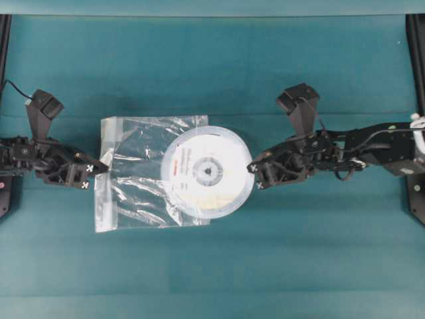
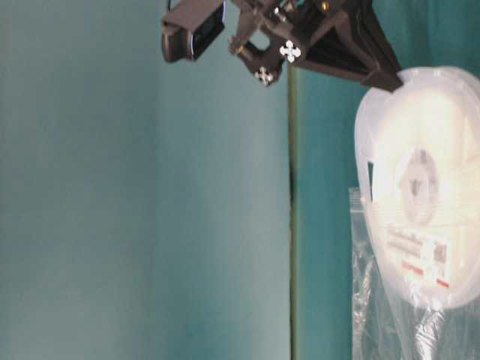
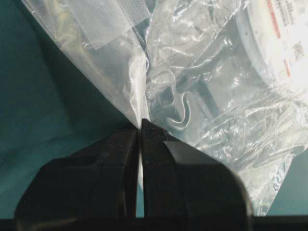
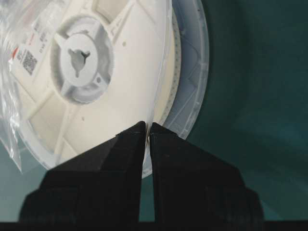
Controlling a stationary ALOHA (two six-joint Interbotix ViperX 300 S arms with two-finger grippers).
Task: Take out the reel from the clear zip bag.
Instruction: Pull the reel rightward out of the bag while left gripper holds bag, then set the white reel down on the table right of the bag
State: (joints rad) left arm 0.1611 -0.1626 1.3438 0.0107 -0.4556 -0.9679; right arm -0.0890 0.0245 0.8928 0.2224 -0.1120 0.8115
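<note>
The white reel (image 1: 208,171) with a grey hub and a red-striped label lies partly out of the clear zip bag (image 1: 136,174); its right half sticks out past the bag's right edge. My right gripper (image 1: 252,167) is shut on the reel's right rim, seen in the right wrist view (image 4: 147,127) clamped on the flange of the reel (image 4: 91,72). My left gripper (image 1: 105,169) is shut on the bag's left edge; the left wrist view shows the gripper (image 3: 140,126) pinching the crinkled bag (image 3: 207,96). The table-level view shows the reel (image 2: 420,180) and the bag (image 2: 375,300).
The teal table cloth (image 1: 212,266) lies all around. Black frame posts stand at the far left (image 1: 4,40) and far right (image 1: 417,40) edges. The right arm (image 1: 372,149) stretches in from the right.
</note>
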